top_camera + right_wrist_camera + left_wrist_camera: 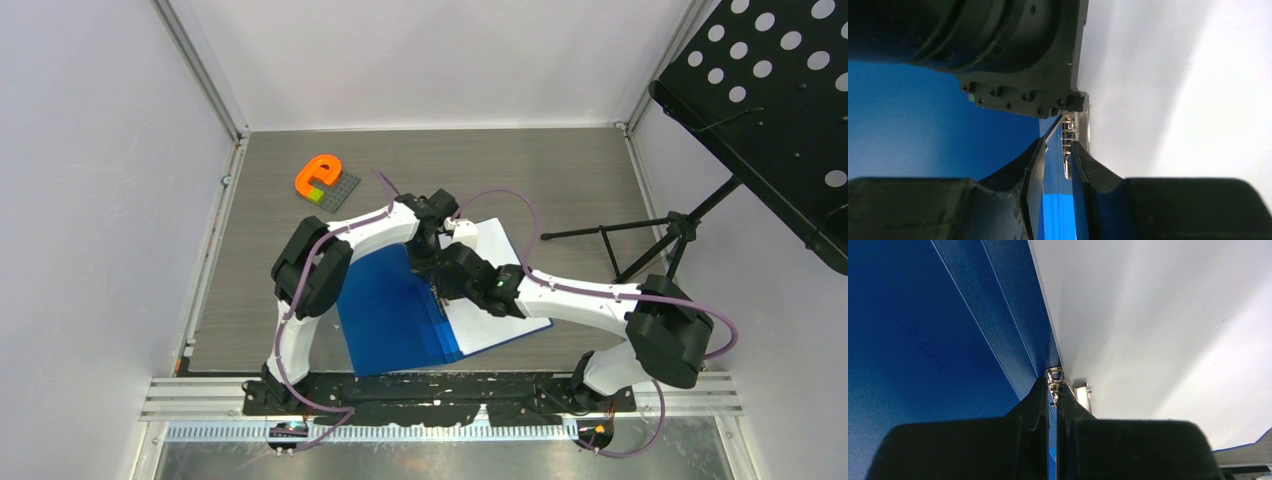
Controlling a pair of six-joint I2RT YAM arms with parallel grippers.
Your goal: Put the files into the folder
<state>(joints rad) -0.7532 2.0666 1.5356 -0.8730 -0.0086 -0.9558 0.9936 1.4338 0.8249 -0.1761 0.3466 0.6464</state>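
Open folder (395, 310) lying flat at the middle of the bench's (560, 190) near edge, blue cover spread to the left. Files (500, 322) rest on its right half, their inner edge along the spine. Left gripper (1052, 392), reaching from the far side, is pinched nearly closed on the metal clip (1057, 375) at the spine. Right gripper (1055, 155) straddles the same clip from the near side, fingers slightly apart; firm grasp cannot be told. Orange letter (320, 177) near the far-left corner.

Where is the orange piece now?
The orange piece rests on a grey baseplate, far left on the table in the top view, beyond the left arm.
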